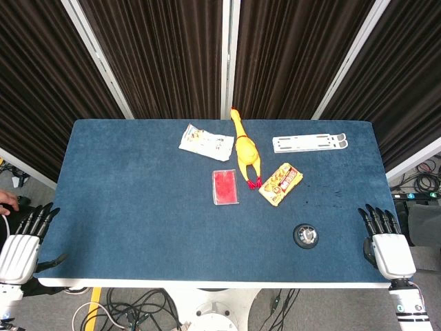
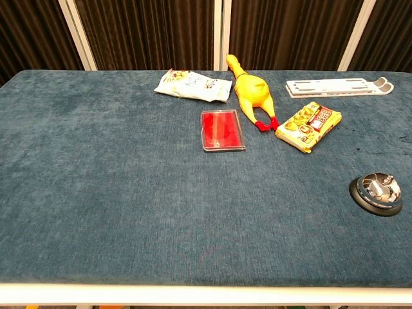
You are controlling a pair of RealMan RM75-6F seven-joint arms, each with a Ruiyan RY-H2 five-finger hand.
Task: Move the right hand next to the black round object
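Observation:
The black round object (image 1: 305, 235) is a small bell with a shiny metal dome, standing on the blue table (image 1: 138, 200) near its front right; the chest view shows it (image 2: 377, 194) at the far right. My right hand (image 1: 384, 243) hangs off the table's front right corner, to the right of the bell and apart from it, fingers straight and spread, holding nothing. At the front left corner my left hand (image 1: 24, 245) is likewise open and empty. Neither hand shows in the chest view.
Toward the back lie a white snack packet (image 1: 205, 142), a yellow rubber chicken (image 1: 245, 149), a red flat case (image 1: 225, 187), a yellow-orange snack pack (image 1: 280, 183) and a white plastic strip (image 1: 309, 143). Dark curtains hang behind.

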